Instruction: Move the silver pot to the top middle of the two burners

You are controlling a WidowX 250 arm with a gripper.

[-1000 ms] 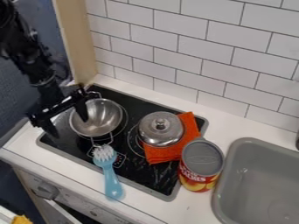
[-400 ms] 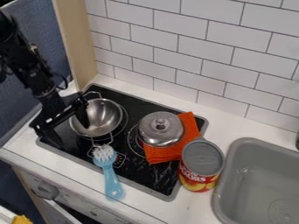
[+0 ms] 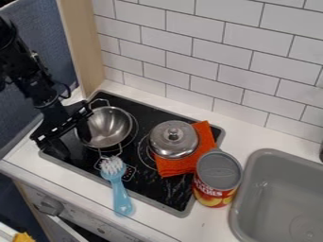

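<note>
The silver pot (image 3: 110, 127) sits near the left edge of the cooktop (image 3: 151, 189); the gripper (image 3: 72, 142) holds its jaws spread at the pot's left rim. Rightward, a silver lid (image 3: 174, 139) overlaps orange cloth (image 3: 174, 168); a blue brush (image 3: 119, 189) crosses the front edge.

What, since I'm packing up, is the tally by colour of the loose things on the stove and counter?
Silver: 2 (pot, lid)
Orange: 1 (cloth)
Blue: 1 (brush)
Red-labelled: 1 (can)
Total: 5
</note>
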